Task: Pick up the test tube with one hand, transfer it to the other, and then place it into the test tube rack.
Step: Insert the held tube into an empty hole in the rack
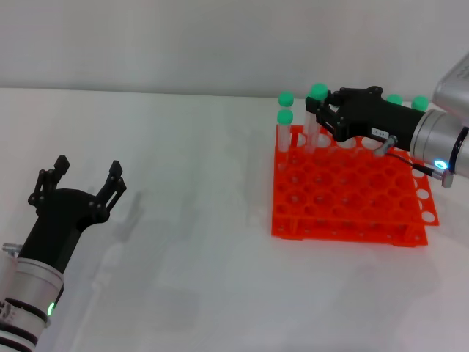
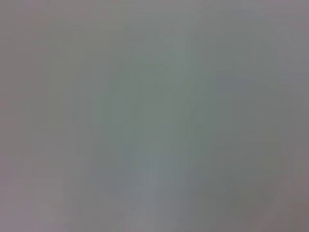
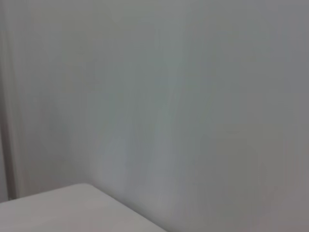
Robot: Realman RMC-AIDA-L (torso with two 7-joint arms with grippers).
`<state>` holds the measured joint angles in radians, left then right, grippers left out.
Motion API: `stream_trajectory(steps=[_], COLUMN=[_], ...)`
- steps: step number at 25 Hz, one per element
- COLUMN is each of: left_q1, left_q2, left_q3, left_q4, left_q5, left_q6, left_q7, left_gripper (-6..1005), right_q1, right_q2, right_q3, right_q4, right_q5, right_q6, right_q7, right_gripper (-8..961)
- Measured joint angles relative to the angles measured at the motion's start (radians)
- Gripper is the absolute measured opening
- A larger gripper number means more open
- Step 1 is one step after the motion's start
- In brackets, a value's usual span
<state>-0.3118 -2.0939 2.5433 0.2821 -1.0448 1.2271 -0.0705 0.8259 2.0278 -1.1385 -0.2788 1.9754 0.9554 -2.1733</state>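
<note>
Head view: one orange rack (image 1: 344,194), five green-capped tubes (image 1: 285,117) visible.

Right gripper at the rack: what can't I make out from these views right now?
- Head view: the right gripper covers the test tube at its tip, so its grip on the tube is hidden.
- Head view: the gripper body hides part of the test tube rack's back row and the tubes there.
- Right wrist view: only blank wall and a table edge.
- Left wrist view: blank blur. The left gripper hangs open, far from the rack.
</note>
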Motion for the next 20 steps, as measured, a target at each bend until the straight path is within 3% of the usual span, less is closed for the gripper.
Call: stream_trajectory(steps=[11,17,20], left_q1=[-0.003,-0.003,-0.003], left_q2=[0.0,0.0,0.0], left_q3=[-0.002,-0.004,-0.005], left_q4=[0.0,0.0,-0.001], left_q5=[0.0,0.0,0.0], left_q6=[0.0,0.0,0.0], left_q7=[0.0,0.0,0.0], left_gripper=[890,890,890], right_q1=[0.011,0.0,-0.007], right_q2=[0.0,0.0,0.0], right_q3=[-0.114,-0.124,-0.124], right_q4=[0.006,0.002,0.002], right_q5=[0.037,0.099,0.117], right_q6=[-0.056,-0.065,-0.066], right_q7=[-0.006,0.003,0.004], right_gripper=[200,200,252])
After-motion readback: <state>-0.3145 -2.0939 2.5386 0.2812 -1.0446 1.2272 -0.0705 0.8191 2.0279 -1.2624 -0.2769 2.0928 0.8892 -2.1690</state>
